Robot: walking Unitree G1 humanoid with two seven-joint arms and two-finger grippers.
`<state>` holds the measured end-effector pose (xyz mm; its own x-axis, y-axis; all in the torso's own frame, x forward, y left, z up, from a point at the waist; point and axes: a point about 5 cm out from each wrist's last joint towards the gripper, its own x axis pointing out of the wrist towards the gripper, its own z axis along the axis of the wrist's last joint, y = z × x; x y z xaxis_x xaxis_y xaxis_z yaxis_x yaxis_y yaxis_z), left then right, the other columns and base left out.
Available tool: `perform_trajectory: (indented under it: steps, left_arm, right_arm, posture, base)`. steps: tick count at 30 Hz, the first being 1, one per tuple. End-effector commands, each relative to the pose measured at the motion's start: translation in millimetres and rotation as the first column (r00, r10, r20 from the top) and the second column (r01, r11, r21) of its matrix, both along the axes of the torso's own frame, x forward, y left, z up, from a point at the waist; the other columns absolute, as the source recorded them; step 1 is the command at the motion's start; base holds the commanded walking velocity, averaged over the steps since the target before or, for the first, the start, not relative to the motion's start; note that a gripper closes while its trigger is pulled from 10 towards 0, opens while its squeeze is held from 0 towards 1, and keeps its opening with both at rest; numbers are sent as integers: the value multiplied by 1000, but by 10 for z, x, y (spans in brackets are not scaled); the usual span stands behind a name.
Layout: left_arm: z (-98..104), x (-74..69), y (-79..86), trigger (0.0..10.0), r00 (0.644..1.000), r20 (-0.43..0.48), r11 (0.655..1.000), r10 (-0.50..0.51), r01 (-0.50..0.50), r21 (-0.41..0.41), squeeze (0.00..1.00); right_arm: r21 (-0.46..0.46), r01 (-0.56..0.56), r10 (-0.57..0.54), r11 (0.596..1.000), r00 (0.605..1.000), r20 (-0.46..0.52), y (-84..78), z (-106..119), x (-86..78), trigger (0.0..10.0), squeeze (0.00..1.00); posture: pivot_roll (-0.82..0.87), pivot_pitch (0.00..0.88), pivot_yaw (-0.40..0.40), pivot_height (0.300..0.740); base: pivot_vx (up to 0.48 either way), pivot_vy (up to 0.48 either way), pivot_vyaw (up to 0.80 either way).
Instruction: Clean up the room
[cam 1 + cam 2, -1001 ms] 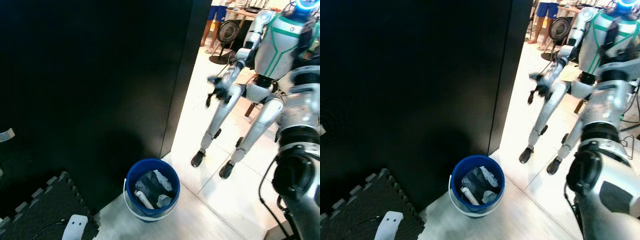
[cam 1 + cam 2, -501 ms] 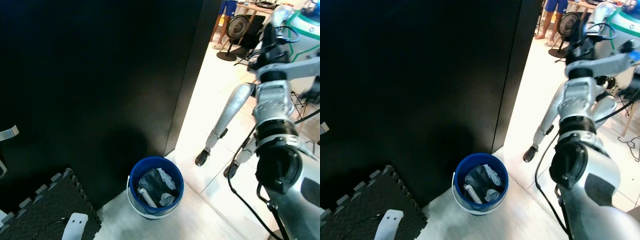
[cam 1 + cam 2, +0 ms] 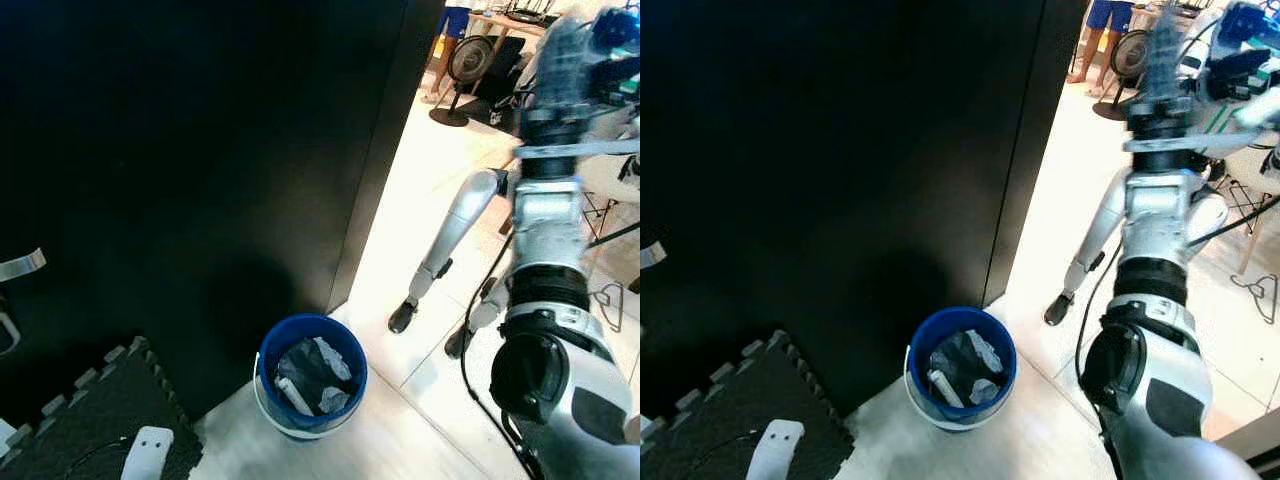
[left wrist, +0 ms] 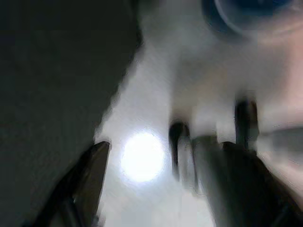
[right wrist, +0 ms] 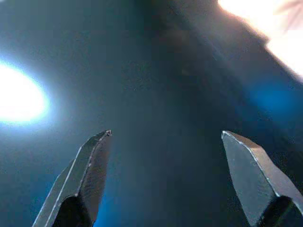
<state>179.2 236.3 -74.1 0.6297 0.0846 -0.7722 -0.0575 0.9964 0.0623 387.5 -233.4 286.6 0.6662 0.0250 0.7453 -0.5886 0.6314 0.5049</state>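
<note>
— Shifted since a moment ago, the right arm (image 3: 545,300) stands upright at 3 o'clock; its right pincer (image 5: 165,179) gapes wide, empty.

— Blue bucket (image 3: 310,375) of trash sits at 6 o'clock on the floor (image 3: 400,440); left pincer (image 4: 161,189) spread apart, empty.

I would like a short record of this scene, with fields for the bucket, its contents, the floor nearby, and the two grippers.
bucket: blue bucket on the pale floor, beside a black wall
contents: crumpled trash inside
nearby: dark foam mat, white object at its edge
right gripper: right gripper open, empty
left gripper: left gripper open, view blurred
background: another robot standing
</note>
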Motion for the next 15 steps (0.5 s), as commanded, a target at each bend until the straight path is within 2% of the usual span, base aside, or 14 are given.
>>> perform_trajectory:
  steps: [1, 2, 3, 5, 6, 7, 8, 9, 11, 12, 13, 15]
  left_arm:
    - [12, -12, -33, 10000, 991, 94, 995, 96, -92, -50, 0]
    - [348, 464, -30, 10000, 936, 335, 992, 104, -74, -101, 0]
    - [665, 801, -35, 10000, 860, 502, 991, 90, -26, -133, 0]
    - [665, 801, -35, 10000, 860, 502, 991, 90, -26, -133, 0]
    - [1087, 1127, -115, 10000, 746, 666, 985, 9, 109, -136, 0]
    - [1430, 1310, -222, 10000, 639, 766, 964, -67, 241, -117, 0]
    - [1800, 1416, -382, 10000, 514, 846, 916, -144, 392, -82, 0]
    - [2044, 1443, -508, 10000, 421, 887, 871, -188, 489, -48, 0]
    - [2044, 1443, -508, 10000, 421, 887, 871, -188, 489, -48, 0]
    - [2298, 1447, -629, 10000, 333, 923, 817, -193, 576, -37, 0]
    - [2737, 1436, -797, 10000, 190, 968, 738, -163, 675, -8, 0]
    - [2737, 1436, -797, 10000, 190, 968, 738, -163, 675, -8, 0]
  right_arm:
    - [-22, 107, -108, 994, 991, -76, -123, -136, -28, 10000, 0]
    - [-42, 138, -142, 990, 985, -99, -174, -195, -67, 10000, 0]
    - [-54, 147, -152, 988, 983, -103, -198, -214, -98, 10000, 0]
    - [-54, 147, -152, 988, 983, -103, -198, -214, -98, 10000, 0]
    - [-68, 123, -129, 990, 987, -95, -203, -212, -150, 10000, 0]
    - [-61, 88, -92, 994, 994, -65, -196, -193, -201, 10000, 0]
    - [-37, 62, -64, 997, 997, -44, -215, -179, -250, 10000, 0]
    - [-21, 47, -48, 999, 998, -30, -230, -169, -281, 10000, 0]
    - [-21, 47, -48, 999, 998, -30, -230, -169, -281, 10000, 0]
    - [3, 38, -38, 999, 999, -15, -256, -158, -305, 10000, 0]
    - [2, 23, -23, 1000, 1000, 9, -249, -121, -351, 10000, 0]
    - [2, 23, -23, 1000, 1000, 9, -249, -121, -351, 10000, 0]
  posture:
    - [89, 80, -111, 740]
    - [89, 80, -111, 740]
    - [89, 80, -111, 740]
    - [89, 80, -111, 740]
    - [75, 85, -104, 740]
    - [72, 87, -102, 740]
    - [69, 87, -100, 740]
    - [69, 87, -100, 740]
    - [69, 87, -100, 740]
    - [72, 88, -101, 740]
    - [72, 88, -101, 740]
    - [72, 88, -101, 740]
  base:
    - [0, 0, 0]
    - [0, 0, 0]
    - [0, 0, 0]
    - [0, 0, 0]
    - [0, 0, 0]
    - [0, 0, -800]
    - [0, 0, -800]
    - [0, 0, -800]
    - [0, 0, -800]
    - [0, 0, -800]
    - [0, 0, -800]
    - [0, 0, -800]
